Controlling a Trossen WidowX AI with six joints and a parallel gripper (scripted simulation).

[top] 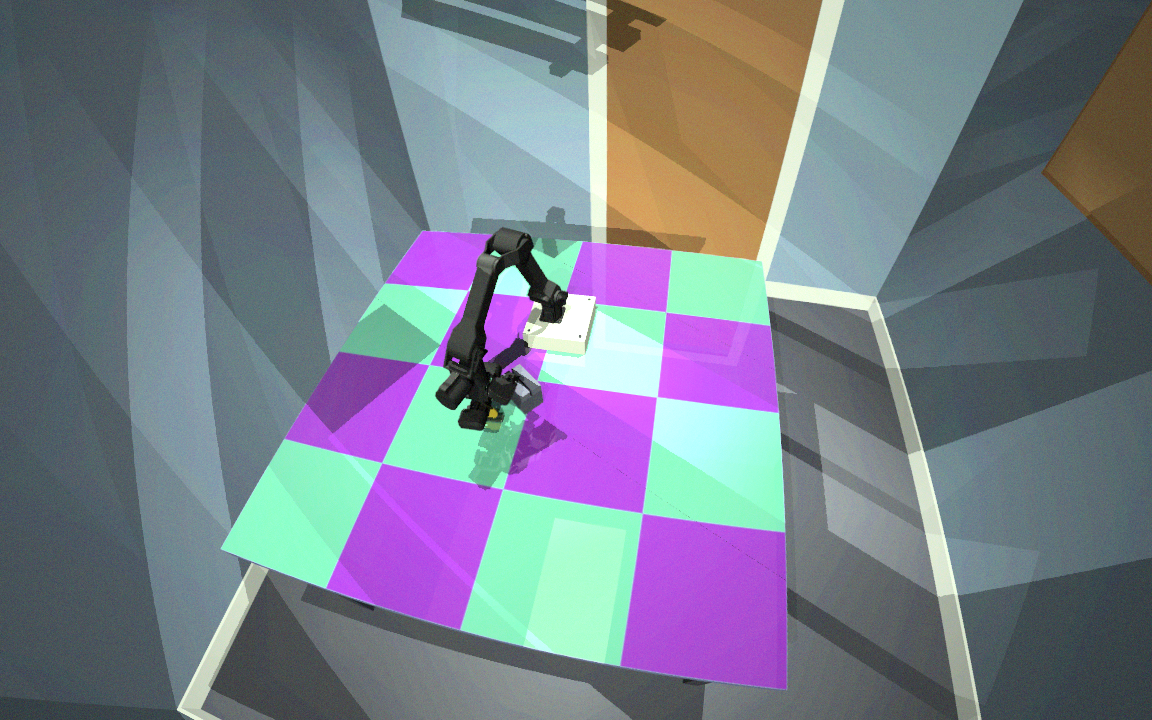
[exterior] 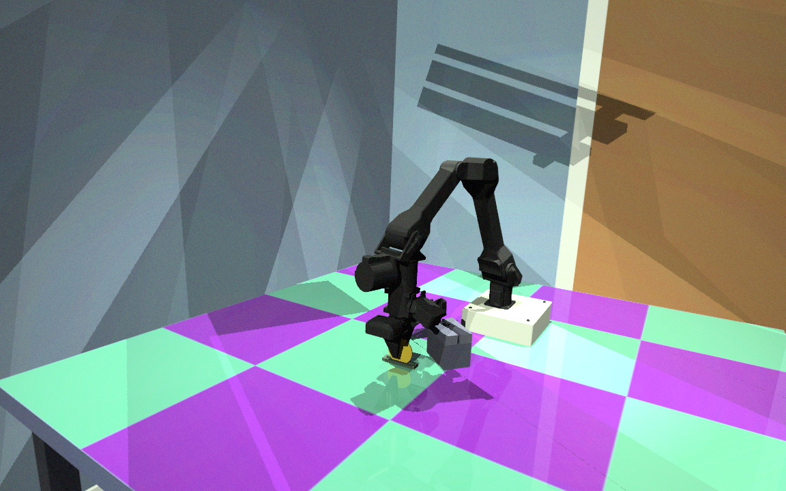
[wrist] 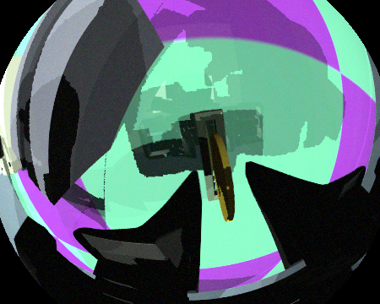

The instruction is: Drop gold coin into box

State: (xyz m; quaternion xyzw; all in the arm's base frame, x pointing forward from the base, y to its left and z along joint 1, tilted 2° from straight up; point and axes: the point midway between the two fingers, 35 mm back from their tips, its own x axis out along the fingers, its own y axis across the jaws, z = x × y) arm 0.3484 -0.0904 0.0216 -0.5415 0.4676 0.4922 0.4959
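Observation:
The gold coin (wrist: 224, 181) (exterior: 405, 354) (top: 493, 413) stands on its edge in the dark-green holder (wrist: 209, 135) (exterior: 397, 362) on a green tile. My gripper (wrist: 222, 172) (exterior: 396, 352) (top: 478, 419) is low over the holder and open, with one finger on each side of the coin's faces and a gap on both sides. The closed grey box (exterior: 449, 348) (top: 526, 391) (wrist: 89, 79) with the slot in its lid stands right beside the holder, close to the gripper body. The top and exterior views hide most of the coin behind the fingers.
The arm's white base block (exterior: 505, 323) (top: 562, 335) sits just behind the grey box. The purple and green checkered table (exterior: 200, 414) (top: 705, 608) ends at edges on the left and front.

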